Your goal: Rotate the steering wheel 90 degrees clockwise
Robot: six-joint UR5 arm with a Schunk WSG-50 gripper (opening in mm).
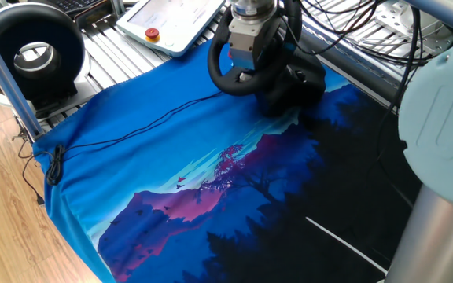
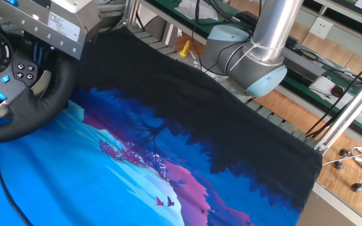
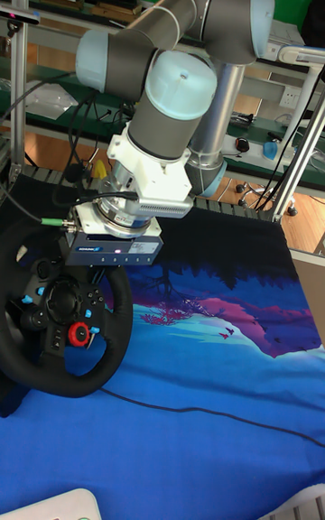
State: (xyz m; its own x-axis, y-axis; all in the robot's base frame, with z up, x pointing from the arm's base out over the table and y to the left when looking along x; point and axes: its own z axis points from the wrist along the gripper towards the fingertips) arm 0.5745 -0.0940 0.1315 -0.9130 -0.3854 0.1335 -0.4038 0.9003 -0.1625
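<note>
Blue cloth (image 1: 132,157) | steering wheel (image 3: 63,321): black rim, red hub button

One steering wheel (image 3: 63,312), one gripper (image 3: 115,245), one printed cloth (image 1: 211,173), one black ring-shaped device (image 1: 34,55)

The round black steering wheel (image 3: 63,321) has red and blue buttons. The big cloth (image 1: 211,181) shows blue, purple and black mountains.

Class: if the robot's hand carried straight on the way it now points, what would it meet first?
Most likely the steering wheel: the hand points down at its upper right rim. Its fingertips are hidden, so contact may already exist.
</note>
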